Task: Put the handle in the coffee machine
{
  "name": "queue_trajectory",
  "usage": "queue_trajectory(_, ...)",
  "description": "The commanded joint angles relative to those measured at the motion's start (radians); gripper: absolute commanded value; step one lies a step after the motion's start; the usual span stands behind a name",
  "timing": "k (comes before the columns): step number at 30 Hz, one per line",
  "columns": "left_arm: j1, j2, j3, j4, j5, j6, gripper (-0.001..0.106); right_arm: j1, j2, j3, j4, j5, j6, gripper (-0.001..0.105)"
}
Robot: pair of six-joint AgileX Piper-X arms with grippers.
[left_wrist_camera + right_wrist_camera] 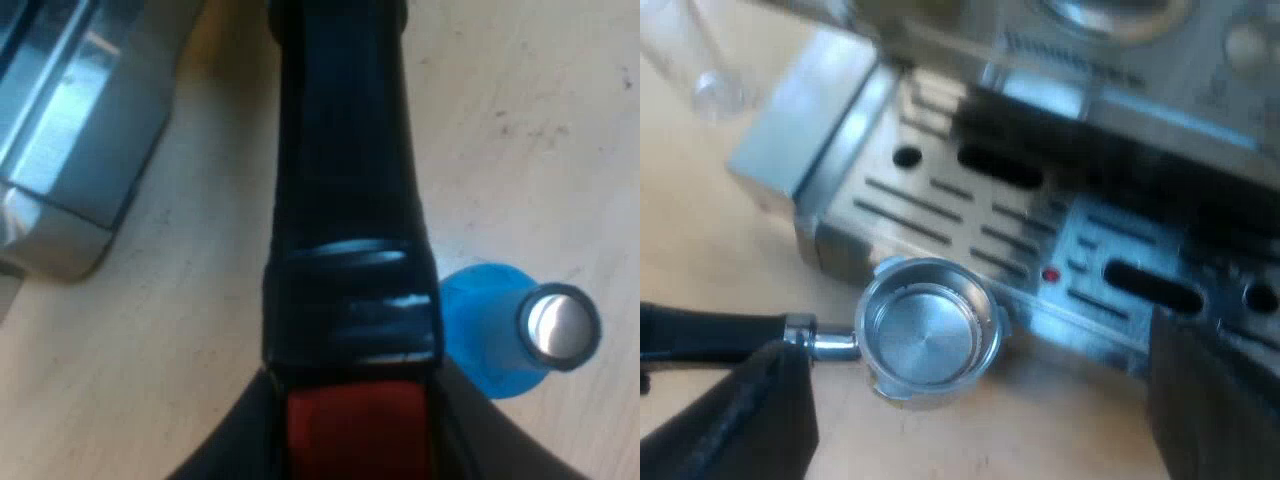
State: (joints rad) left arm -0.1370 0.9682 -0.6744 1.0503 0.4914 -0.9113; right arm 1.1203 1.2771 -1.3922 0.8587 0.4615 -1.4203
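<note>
Work is partly done. The left claw [360, 430] seems to squeeze the red end [355, 425] of the black handle [345, 150], over the wooden table [200, 330], with a blue tamper [500, 330] just beside. Its metal cup [925, 335] sits low by the drip tray [990, 220] of the coffee machine [1120, 60]. The right claw [980, 420] has its fingers spread wide apart, with nothing in them. So the handle is grabbed, I think, but not locked in yet; lifting and twisting it in is left.

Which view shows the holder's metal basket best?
The right wrist view: the holder turns its round basket to the camera, at the front of the espresso machine. The left wrist view gives its dark handle and red end close up, near the blue tamper.
</note>
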Motion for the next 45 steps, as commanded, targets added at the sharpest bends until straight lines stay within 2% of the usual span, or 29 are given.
queue_trajectory(1,0.042,-0.014,-0.013,-0.011,0.086,0.034,0.0,0.034,0.0,-0.01,-0.029,0.071,-0.012,0.071)
queue_trajectory(5,0.073,-0.014,-0.013,-0.011,0.115,0.073,0.0,0.05,0.009,0.012,-0.07,0.086,-0.012,0.071)
queue_trajectory(7,0.083,-0.014,-0.013,-0.014,0.133,0.091,0.0,0.057,0.009,0.051,-0.127,0.085,-0.012,0.071)
queue_trajectory(15,0.083,-0.014,-0.013,-0.014,0.181,0.109,0.0,0.059,0.009,0.16,-0.276,0.103,-0.012,0.071)
queue_trajectory(22,0.083,-0.003,-0.013,-0.039,0.181,0.125,0.0,0.059,0.009,0.162,-0.271,0.103,-0.012,0.071)
queue_trajectory(27,0.083,0.065,-0.013,-0.037,0.181,0.125,0.0,0.059,0.009,0.162,-0.303,0.103,-0.012,0.071)
queue_trajectory(30,0.083,0.094,-0.013,-0.043,0.181,0.125,0.0,0.059,0.014,0.162,-0.308,0.103,0.034,0.071)
queue_trajectory(36,0.083,0.107,-0.013,-0.091,0.181,0.125,0.0,0.059,0.063,0.162,-0.346,0.199,0.033,0.071)
queue_trajectory(42,0.083,0.108,-0.015,-0.113,0.181,0.125,0.0,0.059,0.119,0.162,-0.409,0.204,0.031,0.071)
queue_trajectory(45,0.083,0.108,-0.015,-0.136,0.181,0.115,0.0,0.068,0.143,0.162,-0.434,0.305,0.031,0.071)
